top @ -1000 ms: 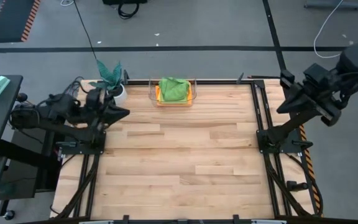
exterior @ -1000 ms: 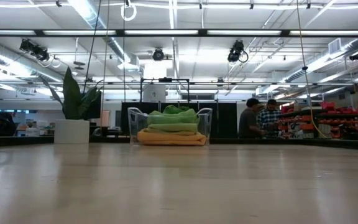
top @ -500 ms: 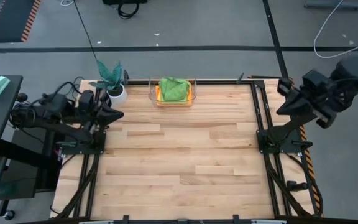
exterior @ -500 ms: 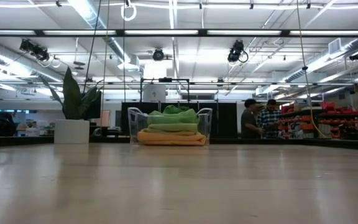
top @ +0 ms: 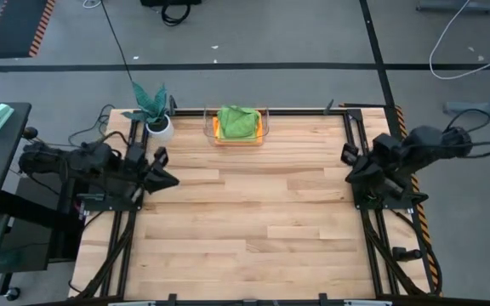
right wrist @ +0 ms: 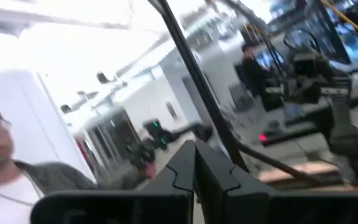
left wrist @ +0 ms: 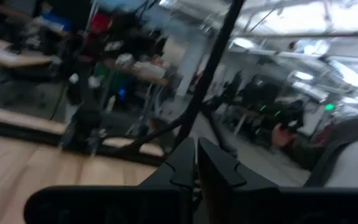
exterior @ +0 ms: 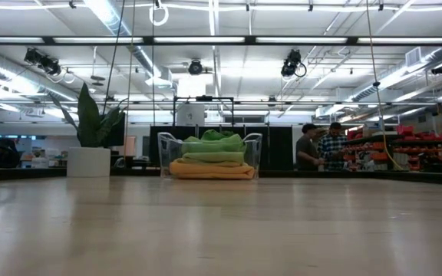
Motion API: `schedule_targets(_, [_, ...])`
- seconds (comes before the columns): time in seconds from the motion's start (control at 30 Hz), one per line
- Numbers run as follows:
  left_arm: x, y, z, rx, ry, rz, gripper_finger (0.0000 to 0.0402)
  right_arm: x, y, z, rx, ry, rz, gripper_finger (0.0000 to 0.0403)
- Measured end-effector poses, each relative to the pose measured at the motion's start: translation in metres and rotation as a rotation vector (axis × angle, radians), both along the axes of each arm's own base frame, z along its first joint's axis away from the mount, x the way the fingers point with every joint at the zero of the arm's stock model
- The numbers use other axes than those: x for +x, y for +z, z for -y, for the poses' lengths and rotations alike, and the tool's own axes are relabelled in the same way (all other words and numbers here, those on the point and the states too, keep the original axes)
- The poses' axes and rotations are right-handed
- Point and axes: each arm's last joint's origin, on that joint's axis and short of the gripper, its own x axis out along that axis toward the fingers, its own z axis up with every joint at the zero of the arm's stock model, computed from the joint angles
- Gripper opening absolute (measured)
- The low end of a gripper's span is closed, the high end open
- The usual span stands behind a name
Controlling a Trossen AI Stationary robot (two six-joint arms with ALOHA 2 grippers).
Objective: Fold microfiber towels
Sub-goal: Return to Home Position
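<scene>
Towels (top: 238, 121) stacked in bin (top: 208, 127), potted plant (top: 155, 110) near

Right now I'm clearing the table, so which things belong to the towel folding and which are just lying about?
Job: folded towels stacked in the transparent bin; left gripper and right gripper, both shut, at the side edges of the table.
Lying about: potted plant beside the bin.

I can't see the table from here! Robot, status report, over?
Left gripper shut, left edge of table. Right gripper shut, right edge. Towels stacked in clear bin, green on top. Plant beside bin, nothing blocking.
</scene>
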Motion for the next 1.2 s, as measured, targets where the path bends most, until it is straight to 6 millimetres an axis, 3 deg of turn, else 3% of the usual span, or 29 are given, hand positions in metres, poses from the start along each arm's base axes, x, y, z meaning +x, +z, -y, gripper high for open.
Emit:
schedule_targets(0.27, [-0.028,-0.028,-0.005,-0.045,-0.011,0.123,0.0031,-0.009,-0.066,0.004,0.149,0.027,0.177,0.0016])
schedule_targets(0.63, [-0.045,-0.061,-0.01,-0.087,0.01,0.18,0.0027,-0.017,-0.118,0.009,0.263,-0.001,0.189,0.0016])
schedule_targets(0.9, [-0.041,-0.081,-0.008,-0.122,-0.017,0.278,0.0028,-0.02,-0.151,0.011,0.338,-0.004,0.334,0.0016])
schedule_targets(1.2, [-0.035,-0.113,-0.004,-0.13,-0.044,0.306,0.0033,-0.017,-0.155,0.011,0.332,-0.047,0.302,0.0016])
